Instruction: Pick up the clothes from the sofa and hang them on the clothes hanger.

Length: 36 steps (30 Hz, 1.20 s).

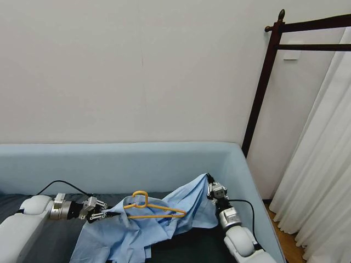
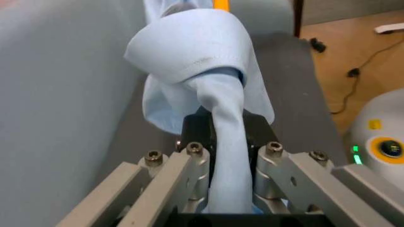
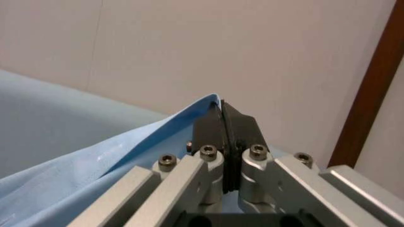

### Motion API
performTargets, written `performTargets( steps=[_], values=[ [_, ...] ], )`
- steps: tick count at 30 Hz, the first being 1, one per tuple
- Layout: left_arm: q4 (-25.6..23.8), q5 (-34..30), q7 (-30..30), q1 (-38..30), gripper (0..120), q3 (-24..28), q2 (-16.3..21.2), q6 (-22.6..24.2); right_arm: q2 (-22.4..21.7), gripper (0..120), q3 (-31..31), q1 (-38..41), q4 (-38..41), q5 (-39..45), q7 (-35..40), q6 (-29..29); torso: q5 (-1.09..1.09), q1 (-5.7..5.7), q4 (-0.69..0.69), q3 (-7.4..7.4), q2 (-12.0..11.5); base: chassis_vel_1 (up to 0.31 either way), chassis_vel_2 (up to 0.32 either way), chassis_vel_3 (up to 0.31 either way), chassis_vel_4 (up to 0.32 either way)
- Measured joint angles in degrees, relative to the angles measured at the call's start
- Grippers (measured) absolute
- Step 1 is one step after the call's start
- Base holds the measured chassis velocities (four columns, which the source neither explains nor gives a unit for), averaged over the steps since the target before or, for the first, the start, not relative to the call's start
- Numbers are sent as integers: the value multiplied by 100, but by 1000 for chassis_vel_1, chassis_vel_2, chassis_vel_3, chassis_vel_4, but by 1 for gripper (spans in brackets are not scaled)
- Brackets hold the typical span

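Two-arm hold on a garment over the sofa (image 1: 109,164). Principal hazard, as a judgement: the yellow hanger (image 1: 140,192) lies loosely in the light blue shirt (image 1: 186,200) with its hook poking out, gripped by neither arm, so any uneven lift or tilt could let it slide out of the cloth. A second hazard is slippage, since the right grip takes only a thin margin of fabric and the hanging weight would pull against it. A third is snagging on the dark wooden clothes rack (image 1: 262,90), which stands well apart at about 1 o'clock from the shirt. The left gripper (image 1: 109,213), at 9 o'clock of the shirt, has its fingers pressed together on a rolled strip of cloth that runs down between them in the left wrist view (image 2: 224,137). The right gripper (image 1: 209,182), at 2 o'clock, pinches the shirt's upper edge; in the right wrist view (image 3: 221,123) the hem is caught at the very tips. Between them the shirt is draped, its lower folds resting on the dark seat.
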Motion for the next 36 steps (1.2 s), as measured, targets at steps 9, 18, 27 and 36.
performTargets(
  steps=[9,18,27,36],
  values=[
    [243,-120,-339,-157,7,3,-97,-105,-213,0,353,-249,708,-29,-192,145,0,0,1,0,0,0,0,0,0],
    [350,-700,-354,-254,7,11,-132,-54,-208,0,567,-427,661,-220,-203,244,0,0,0,0,0,0,0,0,0],
    [350,-51,-530,-154,7,-45,-159,-147,-204,0,675,-419,1215,-28,-197,342,-1,0,2,0,0,0,0,0,0],
    [174,261,-1898,143,7,-106,-371,-306,-380,0,723,-851,2093,724,-967,1359,0,0,0,-1,0,0,0,0,0]
  ],
)
